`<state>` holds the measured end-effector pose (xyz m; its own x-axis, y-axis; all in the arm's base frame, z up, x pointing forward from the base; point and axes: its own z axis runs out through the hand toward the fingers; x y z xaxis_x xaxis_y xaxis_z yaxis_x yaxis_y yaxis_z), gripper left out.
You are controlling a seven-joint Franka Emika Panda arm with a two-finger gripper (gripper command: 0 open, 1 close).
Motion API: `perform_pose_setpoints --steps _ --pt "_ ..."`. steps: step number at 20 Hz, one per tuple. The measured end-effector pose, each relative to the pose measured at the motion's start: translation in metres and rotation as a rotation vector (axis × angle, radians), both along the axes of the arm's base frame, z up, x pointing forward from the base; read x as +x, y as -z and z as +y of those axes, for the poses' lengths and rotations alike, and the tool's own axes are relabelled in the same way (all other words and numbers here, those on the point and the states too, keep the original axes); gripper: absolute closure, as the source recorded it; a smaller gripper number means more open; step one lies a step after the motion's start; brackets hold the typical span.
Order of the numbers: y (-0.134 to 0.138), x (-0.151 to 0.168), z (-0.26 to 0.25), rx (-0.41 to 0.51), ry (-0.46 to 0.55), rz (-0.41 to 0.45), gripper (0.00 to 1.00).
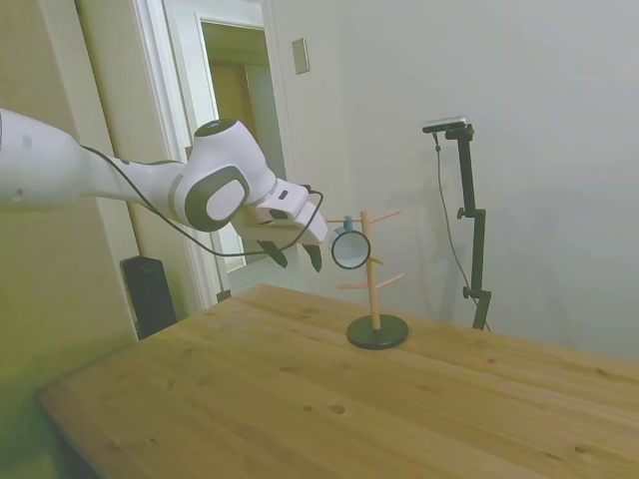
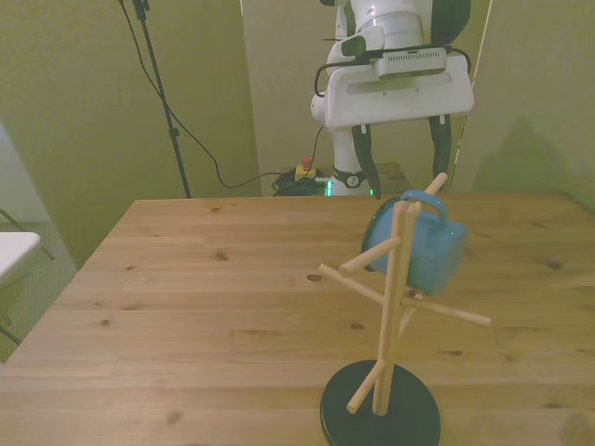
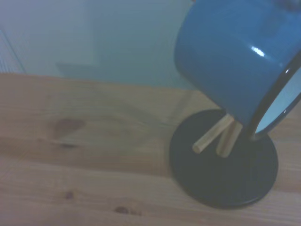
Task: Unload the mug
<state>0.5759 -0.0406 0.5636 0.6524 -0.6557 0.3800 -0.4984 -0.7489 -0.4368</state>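
The blue enamel mug (image 1: pixel 350 248) hangs by its loop handle from an upper peg of the wooden peg rack (image 1: pixel 374 289), tilted, with its white inside facing the side camera. In the front view the mug (image 2: pixel 423 246) hangs behind the rack's post (image 2: pixel 390 316). My gripper (image 1: pixel 298 261) is open and hovers in the air just left of the mug, a small gap away and holding nothing. From the front, the gripper (image 2: pixel 402 181) is behind and slightly above the mug. Up close, the wrist view has the mug (image 3: pixel 230 61) above the rack's round dark base (image 3: pixel 225 174).
The rack's dark base (image 1: pixel 377 332) stands on the wooden table (image 1: pixel 250 399) toward its far side. A white object (image 2: pixel 14 251) juts in at the front view's left, off the table. A wall rises behind the table.
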Motion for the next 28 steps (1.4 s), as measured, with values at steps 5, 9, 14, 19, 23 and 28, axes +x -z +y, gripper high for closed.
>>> perform_pose_setpoints --steps 5,9,14,19,23,28 --pt "-0.01 0.004 -0.022 0.041 -0.058 -0.064 0.0" --pt "-0.008 0.03 -0.039 0.05 -0.085 -0.071 0.0" --pt "-0.009 0.044 -0.042 0.048 -0.133 -0.109 0.0" --pt "0.002 0.063 -0.04 0.058 -0.227 -0.161 0.0" --pt "0.007 0.066 -0.04 0.064 -0.258 -0.184 0.0" --pt "0.018 0.065 -0.045 0.07 -0.241 -0.218 0.0"
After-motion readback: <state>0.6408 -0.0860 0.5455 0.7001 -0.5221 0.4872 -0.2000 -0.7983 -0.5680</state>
